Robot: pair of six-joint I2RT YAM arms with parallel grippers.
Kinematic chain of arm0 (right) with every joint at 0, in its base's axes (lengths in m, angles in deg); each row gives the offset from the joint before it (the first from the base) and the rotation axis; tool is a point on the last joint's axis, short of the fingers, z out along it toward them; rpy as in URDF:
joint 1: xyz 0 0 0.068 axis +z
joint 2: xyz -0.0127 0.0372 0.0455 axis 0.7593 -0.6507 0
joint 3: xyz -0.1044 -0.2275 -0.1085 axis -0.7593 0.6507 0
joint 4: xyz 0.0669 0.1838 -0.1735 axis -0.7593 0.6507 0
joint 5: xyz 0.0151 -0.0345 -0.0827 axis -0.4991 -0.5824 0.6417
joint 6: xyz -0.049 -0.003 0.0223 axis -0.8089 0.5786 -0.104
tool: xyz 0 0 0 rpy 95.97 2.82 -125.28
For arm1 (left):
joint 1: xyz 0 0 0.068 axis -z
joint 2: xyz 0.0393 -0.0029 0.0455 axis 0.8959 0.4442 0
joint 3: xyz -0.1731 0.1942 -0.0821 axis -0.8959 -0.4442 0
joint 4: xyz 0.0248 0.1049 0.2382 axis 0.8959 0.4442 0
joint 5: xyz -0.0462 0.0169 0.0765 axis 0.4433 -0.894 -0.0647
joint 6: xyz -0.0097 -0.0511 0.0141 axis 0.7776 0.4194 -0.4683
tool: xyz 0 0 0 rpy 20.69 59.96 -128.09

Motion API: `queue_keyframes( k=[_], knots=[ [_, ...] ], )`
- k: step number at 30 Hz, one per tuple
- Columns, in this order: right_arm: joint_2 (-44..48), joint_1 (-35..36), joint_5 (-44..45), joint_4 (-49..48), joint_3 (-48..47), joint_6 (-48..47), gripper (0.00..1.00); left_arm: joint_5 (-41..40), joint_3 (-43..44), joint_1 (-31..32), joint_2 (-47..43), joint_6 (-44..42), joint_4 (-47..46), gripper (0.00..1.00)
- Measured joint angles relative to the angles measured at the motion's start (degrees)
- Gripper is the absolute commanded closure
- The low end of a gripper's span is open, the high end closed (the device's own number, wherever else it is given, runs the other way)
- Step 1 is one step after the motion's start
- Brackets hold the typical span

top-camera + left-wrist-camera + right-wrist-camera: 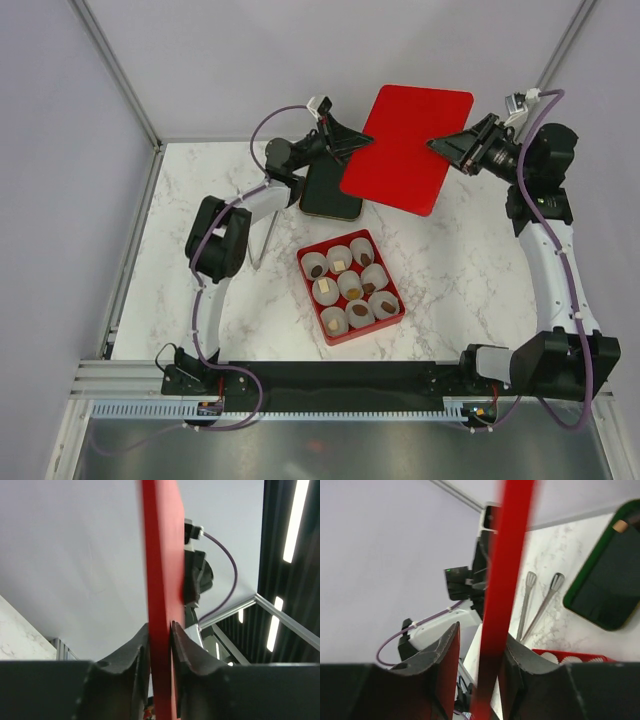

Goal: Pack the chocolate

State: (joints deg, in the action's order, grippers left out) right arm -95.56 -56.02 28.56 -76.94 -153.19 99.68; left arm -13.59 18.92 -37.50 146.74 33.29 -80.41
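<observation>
The chocolate (351,293) lies as small brown, tan and cream pieces in white paper cups inside a red box (312,296) at the table's middle. Above the far side of the table a flat red lid (410,148) hangs tilted between both arms. My left gripper (358,143) holds the lid's left edge. In the left wrist view both fingers press on the lid (162,580) at my left gripper (160,630). My right gripper (440,145) is at the lid's right edge. In the right wrist view, a gap shows between the lid (507,580) and one finger of my right gripper (480,635), so it stands open.
A dark tray with a green rim (330,190) lies on the marble table under the lid's left side, and the right wrist view shows the same tray (607,585). Metal tongs (258,240) lie left of the box. Grey walls and a frame enclose the table.
</observation>
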Motion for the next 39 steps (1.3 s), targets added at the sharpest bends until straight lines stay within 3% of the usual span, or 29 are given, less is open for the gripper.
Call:
queue_keyframes(
  k=[2,6,9,14,20,24,28,32,35,39],
  knots=[
    [-1.16,-0.15,1.25,3.8,0.37,-2.08,0.59,0.42,0.0,0.63,0.0,0.48,-1.03,0.76],
    [-2.27,-0.35,3.8,10.49,0.42,-6.47,0.85,1.55,-0.07,1.38,-0.02,0.66,-2.38,0.75],
    [-2.25,-0.37,4.04,12.59,0.17,-8.28,1.0,2.64,-0.96,1.36,-0.02,0.63,-2.14,0.65],
    [-2.34,0.0,3.54,15.28,0.15,-10.38,1.0,4.7,-7.52,0.7,-2.64,-0.39,-2.14,0.45],
    [-2.4,-0.02,0.33,12.41,0.7,-8.92,1.0,8.41,-23.45,-4.7,-14.05,-7.54,-2.21,0.4],
    [-2.45,0.02,-1.86,9.01,2.34,-7.45,1.0,9.62,-31.98,-11.23,-24.2,-16.61,1.97,0.38],
    [-3.63,2.21,-4.35,6.25,4.02,-6.95,1.0,9.16,-36.52,-17.07,-33.57,-26.77,14.84,0.37],
    [-7.39,9.75,-6.6,4.87,5.33,-7.37,1.0,0.74,-36.41,-19.21,-44.3,-44.61,43.28,0.35],
    [-10.36,15.93,-8.37,5.6,7.04,-9.07,1.0,-6.47,-36.41,-18.95,-52.74,-55.6,59.19,0.34],
    [-12.22,19.15,-8.55,9.68,10.08,-13.31,1.0,-11.74,-41.24,-18.86,-63.8,-63.95,69.72,0.34]
  ],
)
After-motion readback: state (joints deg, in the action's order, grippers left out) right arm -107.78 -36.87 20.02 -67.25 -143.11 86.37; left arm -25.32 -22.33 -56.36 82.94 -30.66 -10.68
